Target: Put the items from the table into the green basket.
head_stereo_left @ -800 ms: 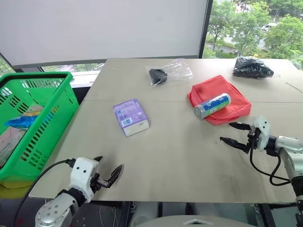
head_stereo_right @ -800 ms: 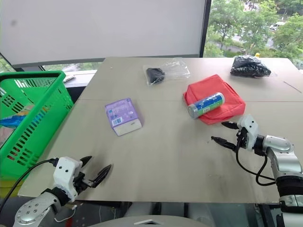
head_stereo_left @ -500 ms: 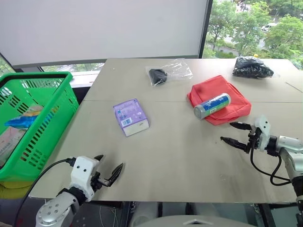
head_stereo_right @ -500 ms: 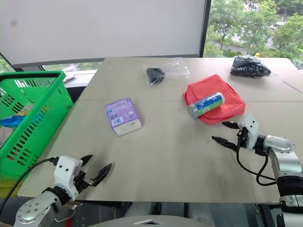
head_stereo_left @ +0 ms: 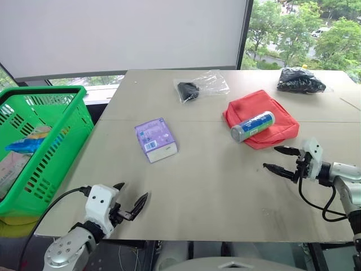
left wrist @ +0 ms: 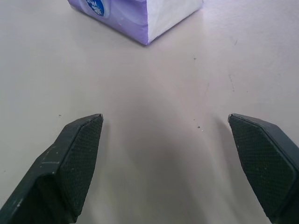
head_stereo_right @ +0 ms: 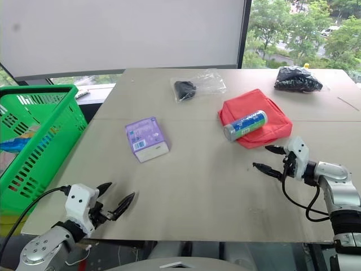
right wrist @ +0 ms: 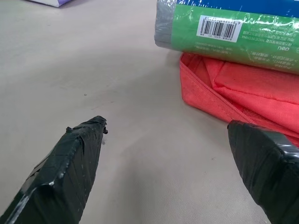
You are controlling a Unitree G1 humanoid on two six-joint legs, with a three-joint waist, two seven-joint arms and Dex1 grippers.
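The purple box lies on the table left of centre. A blue-and-green roll rests on the red pouch to the right. Farther back lie a clear bag with a black object and a black crinkly bag. The green basket stands off the table's left edge. My left gripper hovers open at the near left edge, pointing at the box. On the near side of the pouch and roll, my right gripper is open and empty.
The basket holds a blue packet and other goods. A window and a white blind run behind the table's far edge. Bare tabletop stretches between the two grippers.
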